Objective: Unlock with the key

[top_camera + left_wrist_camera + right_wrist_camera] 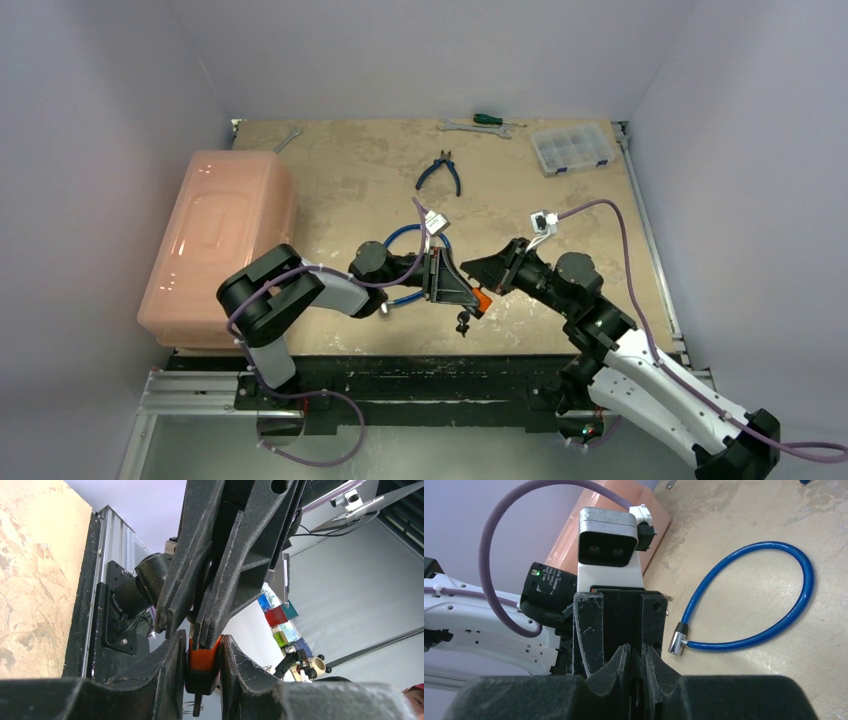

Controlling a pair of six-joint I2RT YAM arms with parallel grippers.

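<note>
one orange-and-black lock body [202, 659] is clamped between the left gripper [202, 645] fingers above the table's [350, 170] near edge, with a key ring [462, 322] dangling below it. the blue cable [774, 605] lies looped on the table, its metal end free. both arms reach inward, tip to tip. the right gripper [636, 655] is slightly open at the lock body's upper end.

This is a robotics laboratory with the look of a small workshop. Two robot arms [640, 365] are mounted beside an aluminium rail [195, 392] at the near edge of a worn, stained bench [560, 215]. Plain pale walls [420, 50] close the bench on three sides, like a test booth. Purple cables [622, 215] run along the arms, and a camera [606, 542] sits on each wrist. Hand tools lie on the bench: blue-handled pliers [440, 172], a green-handled screwdriver [487, 119], a wrench [468, 127] and a clear compartment box [572, 148]. A large pink plastic storage box [220, 240] stands at the left side.
</note>
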